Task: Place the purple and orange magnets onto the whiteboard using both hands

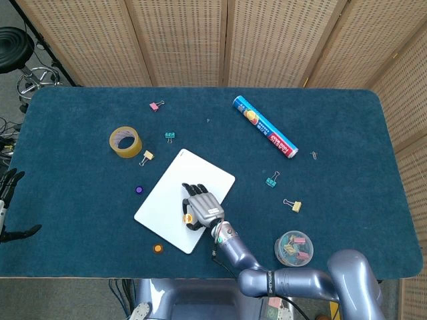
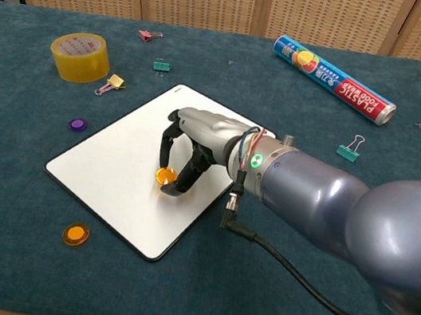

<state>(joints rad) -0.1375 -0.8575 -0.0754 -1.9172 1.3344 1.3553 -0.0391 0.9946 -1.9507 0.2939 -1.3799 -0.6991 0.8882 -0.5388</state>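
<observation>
The white whiteboard (image 1: 167, 200) (image 2: 109, 161) lies tilted in the middle of the blue table. My right hand (image 1: 200, 207) (image 2: 189, 147) is over its centre and pinches an orange magnet (image 1: 189, 218) (image 2: 165, 175) at its fingertips, low against the board. The purple magnet seen on the board earlier is hidden behind this hand. A second purple magnet (image 1: 139, 189) (image 2: 78, 124) lies on the cloth left of the board. A second orange magnet (image 1: 157, 248) (image 2: 75, 233) lies near the board's front corner. My left hand (image 1: 7, 203) hangs at the far left edge, fingers apart and empty.
A yellow tape roll (image 1: 125, 141) (image 2: 80, 56) and small binder clips (image 1: 147, 156) sit behind the board's left side. A blue wrap tube (image 1: 265, 126) (image 2: 335, 68) lies at the back right. A clear tub of clips (image 1: 294, 247) stands at the front right.
</observation>
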